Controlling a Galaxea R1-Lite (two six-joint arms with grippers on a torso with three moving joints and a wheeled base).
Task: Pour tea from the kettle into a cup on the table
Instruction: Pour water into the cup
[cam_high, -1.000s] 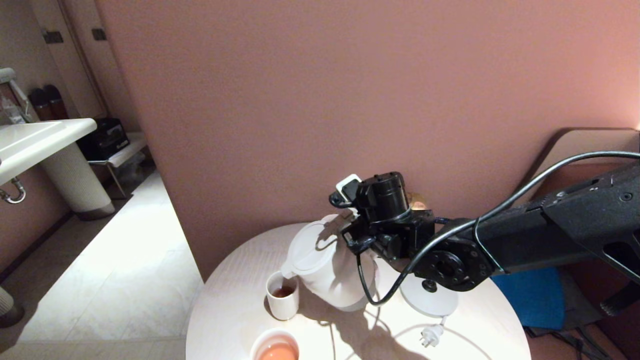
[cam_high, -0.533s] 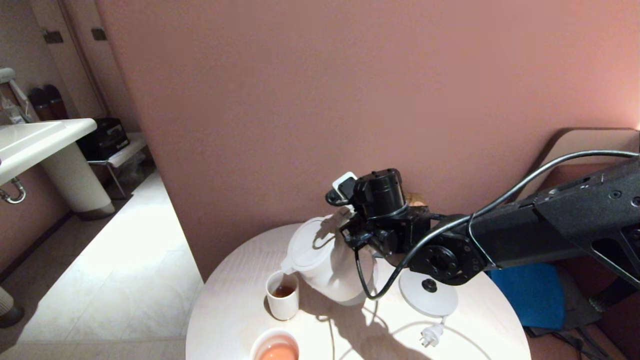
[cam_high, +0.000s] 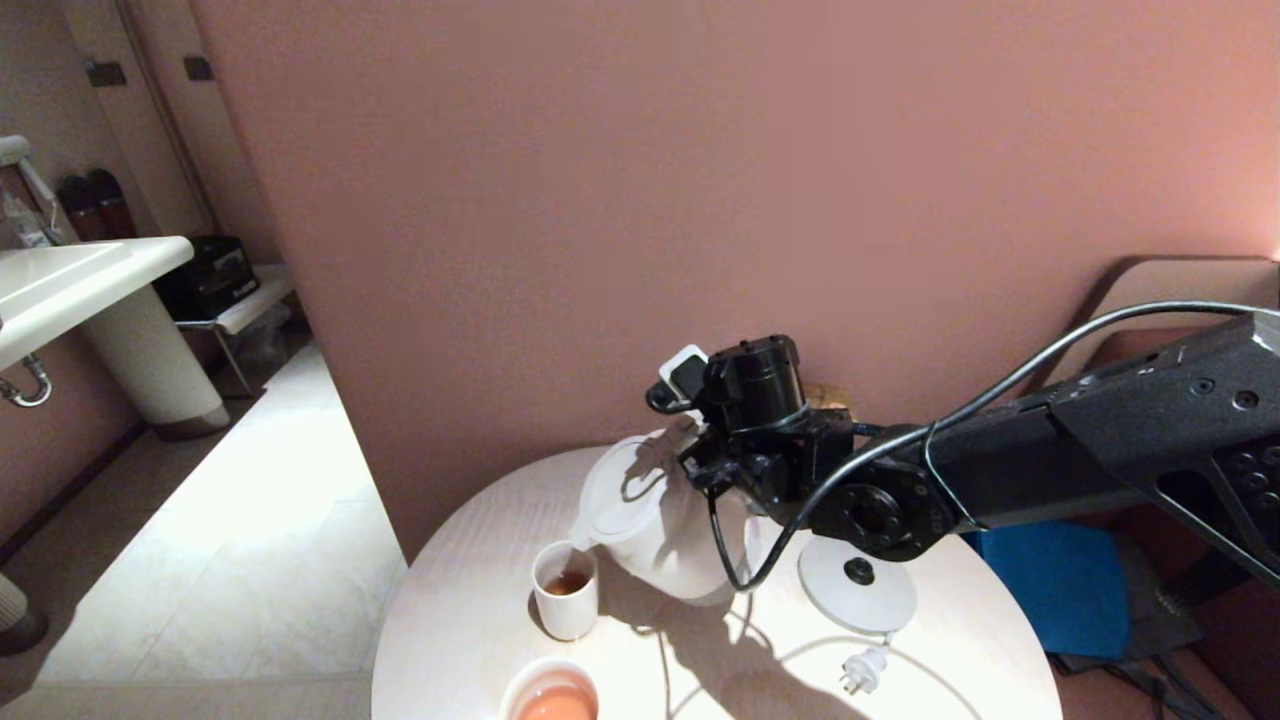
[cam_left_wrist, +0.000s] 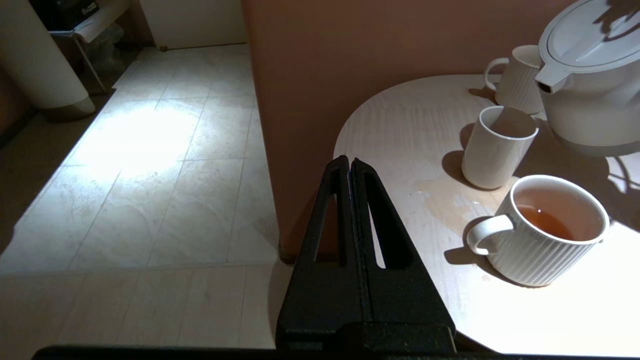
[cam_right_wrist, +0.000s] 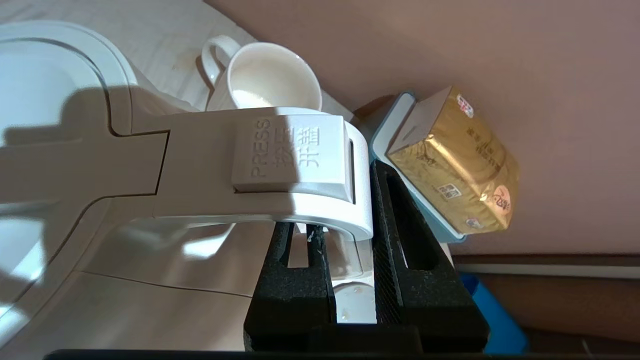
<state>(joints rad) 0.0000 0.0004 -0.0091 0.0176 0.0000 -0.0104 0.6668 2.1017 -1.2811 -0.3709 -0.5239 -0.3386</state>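
L gripper (cam_left_wrist: 351, 165): parked low off the table edge, fingers pressed together, holding nothing. Cup (cam_high: 565, 590) upright on the table (cam_high: 450, 640), near its L edge; dark reddish-brown tea (cam_high: 566, 582) in the bottom, well short of the rim. Ribbed mug (cam_high: 550, 695) w/ paler orange-pink liquid sits just in front of it, apart. Kettle (cam_high: 650, 530) tipped toward the cup, spout directly over the rim; can't tell if it touches. No stream made out at the spout. R gripper (cam_right_wrist: 350, 240) pinches the kettle's loop handle (cam_right_wrist: 300, 170), one finger each side. Change vs 1 s ago: kettle now shifted slightly at abt the same height, wrist rolled a little, spout still over the cup; tea level looks abt the same. Reading: either pour is tapering or tilt is being adjusted – can't say which. Cup far from full, so task prob. mid-pour. Risk: spout drifting off the rim -> spill; a pale wet stain (cam_left_wrist: 450, 202) already shows on the tabletop by the cup. Further R: kettle base (cam_high: 857, 585) and its plug (cam_high: 862, 670) lie loose on the table.
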